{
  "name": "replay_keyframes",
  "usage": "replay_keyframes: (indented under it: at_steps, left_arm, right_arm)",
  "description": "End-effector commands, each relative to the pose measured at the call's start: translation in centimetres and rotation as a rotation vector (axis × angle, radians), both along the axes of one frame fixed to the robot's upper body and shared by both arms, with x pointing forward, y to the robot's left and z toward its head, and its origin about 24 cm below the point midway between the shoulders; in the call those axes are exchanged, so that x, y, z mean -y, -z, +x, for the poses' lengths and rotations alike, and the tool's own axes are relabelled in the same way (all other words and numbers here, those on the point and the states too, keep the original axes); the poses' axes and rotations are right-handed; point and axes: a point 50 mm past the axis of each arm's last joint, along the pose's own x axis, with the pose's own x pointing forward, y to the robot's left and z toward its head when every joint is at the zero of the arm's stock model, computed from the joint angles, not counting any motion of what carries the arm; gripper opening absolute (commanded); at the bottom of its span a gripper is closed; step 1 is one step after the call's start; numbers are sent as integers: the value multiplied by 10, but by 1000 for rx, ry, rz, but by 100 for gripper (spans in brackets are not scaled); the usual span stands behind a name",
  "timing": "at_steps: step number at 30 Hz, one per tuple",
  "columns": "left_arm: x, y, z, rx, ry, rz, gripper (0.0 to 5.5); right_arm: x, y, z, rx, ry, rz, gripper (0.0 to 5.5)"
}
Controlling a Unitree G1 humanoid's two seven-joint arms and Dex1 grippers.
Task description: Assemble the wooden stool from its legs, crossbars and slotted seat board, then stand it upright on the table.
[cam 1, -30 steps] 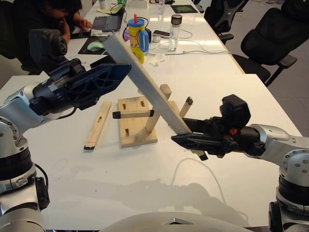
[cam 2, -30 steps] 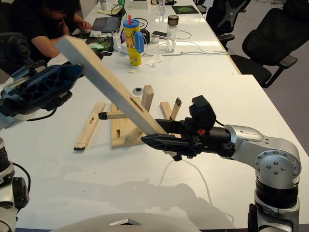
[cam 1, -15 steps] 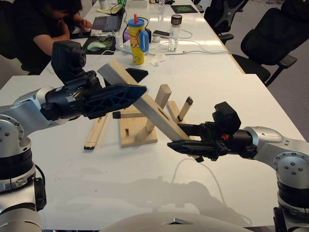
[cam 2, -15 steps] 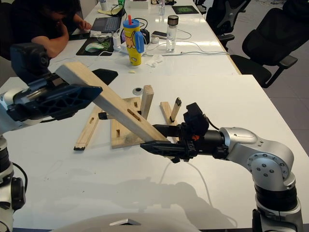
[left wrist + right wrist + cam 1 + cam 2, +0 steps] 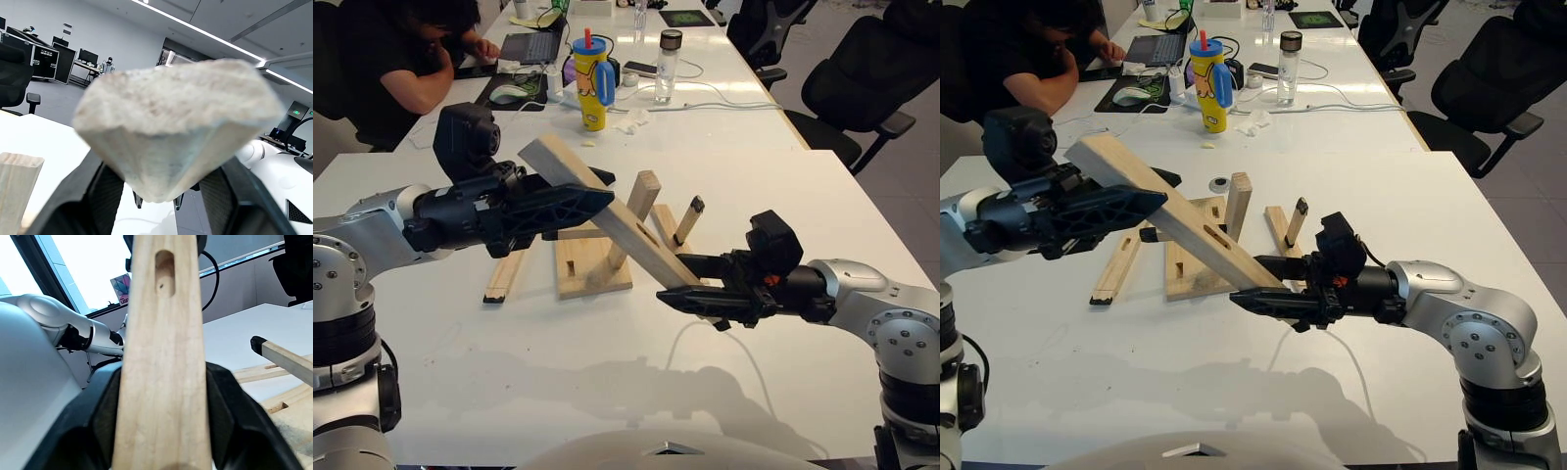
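Head view: the leg slopes from the left gripper, which pinches its high end, down to the right gripper, which pinches its low end. The seat board lies flat behind and below it. Left wrist view: fingers flank the leg's end. Right wrist view: fingers clamp the slotted leg, which runs straight away.

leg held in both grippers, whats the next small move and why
Probably open the right gripper to leave the leg in the left gripper: the left gripper and right gripper both clamp it tilted, lower end off to the board's right.
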Motion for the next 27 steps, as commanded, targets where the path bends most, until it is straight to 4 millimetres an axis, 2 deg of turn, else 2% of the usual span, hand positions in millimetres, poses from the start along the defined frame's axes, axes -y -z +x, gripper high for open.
replay_keyframes:
  at_steps: [1, 2, 7, 8, 9, 12, 15, 22, 27]
  left_arm:
    - [-10, 11, -1, -19, -48, 98, 208]
    - [-13, 19, -2, -35, -65, 134, 207]
    - [-44, 60, -5, -165, -180, 278, 206]
    - [-51, 65, -5, -182, -198, 293, 206]
    - [-58, 68, -6, -191, -219, 305, 206]
    - [-81, 68, -4, -184, -292, 348, 206]
    - [-97, 64, 0, -156, -331, 387, 206]
    - [-123, 47, 19, -74, -402, 419, 206]
    - [-129, 30, 29, -2, -428, 384, 206]
  right_arm:
    - [5, -3, 5, 4, 13, -17, 205]
    - [5, -1, 6, -7, 16, -21, 242]
    - [7, 21, 8, -39, 96, -113, 316]
    - [8, 28, 8, -41, 115, -146, 343]
    - [6, 35, 8, -37, 130, -185, 344]
    - [-8, 66, 11, -41, 207, -276, 344]
    - [-26, 90, 19, -77, 307, -272, 344]
    - [-68, 123, 26, -79, 359, -295, 344]
    - [-81, 145, 36, -89, 390, -389, 344]
